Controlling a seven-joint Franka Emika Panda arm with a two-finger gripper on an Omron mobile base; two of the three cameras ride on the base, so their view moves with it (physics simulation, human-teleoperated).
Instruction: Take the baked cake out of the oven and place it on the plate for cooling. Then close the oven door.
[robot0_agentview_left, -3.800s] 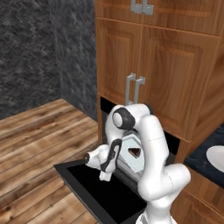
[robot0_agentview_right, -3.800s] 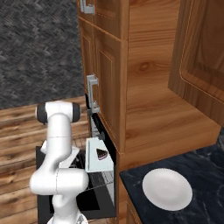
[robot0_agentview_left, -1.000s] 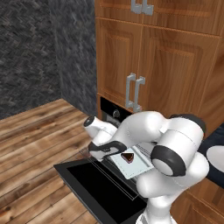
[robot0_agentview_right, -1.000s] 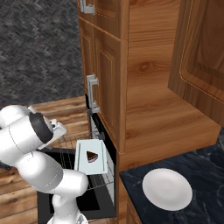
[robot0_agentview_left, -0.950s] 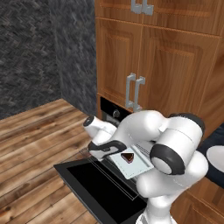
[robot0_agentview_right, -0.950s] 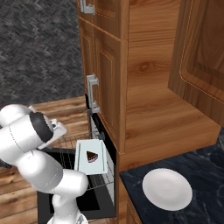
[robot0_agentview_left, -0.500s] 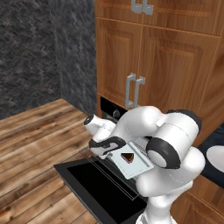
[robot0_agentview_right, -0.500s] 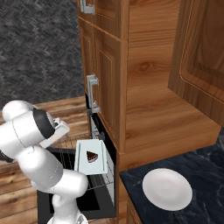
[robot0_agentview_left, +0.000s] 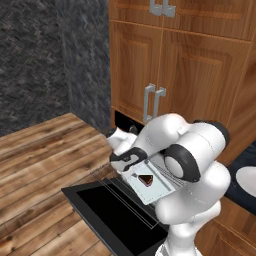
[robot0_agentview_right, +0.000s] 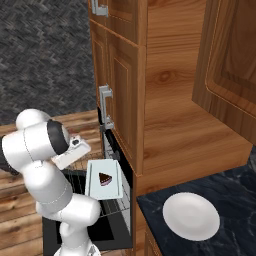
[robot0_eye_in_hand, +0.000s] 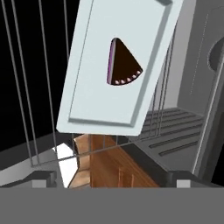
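The white arm (robot0_agentview_left: 192, 165) folds low over the pulled-out tray (robot0_agentview_right: 104, 185), gripper (robot0_agentview_left: 131, 157) spread wide and empty above the baked cake (robot0_eye_in_hand: 121, 63).

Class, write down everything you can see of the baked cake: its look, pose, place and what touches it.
The baked cake is a small wedge-shaped slice, dark brown, with a purplish-red strip along its straight side and a row of pale dots along its curved edge. It lies flat near the middle of a pale tray, which rests on a pulled-out wire rack above the open oven door. Only the tray touches it; the gripper, seen in the hand view, hangs over it with jaws apart.
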